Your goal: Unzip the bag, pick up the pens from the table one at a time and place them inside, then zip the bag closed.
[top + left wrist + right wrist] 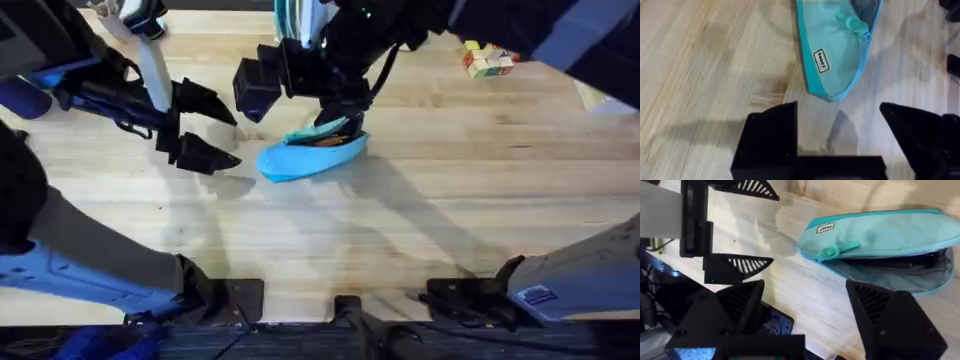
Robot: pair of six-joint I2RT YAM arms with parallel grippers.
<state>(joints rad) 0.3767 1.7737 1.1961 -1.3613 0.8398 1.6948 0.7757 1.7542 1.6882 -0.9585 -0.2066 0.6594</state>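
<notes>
We see the bag (312, 155) unzipped on the tabletop (450, 220); left tool (207, 128) at its 9 o'clock and right tool (805, 315), both agape, empty.

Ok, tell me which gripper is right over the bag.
The right gripper: it hangs directly above the open bag, while the left gripper, also open, sits off to the side beyond the bag's end.

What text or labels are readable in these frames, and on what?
Small white tag on the bag: dark lettering, too small and blurred to read for sure.
Same tag in the right wrist view: also unreadable.
Blue sticker on the right arm's base: print too small to read.
Coloured blocks at the table's far edge: no legible marks.
</notes>
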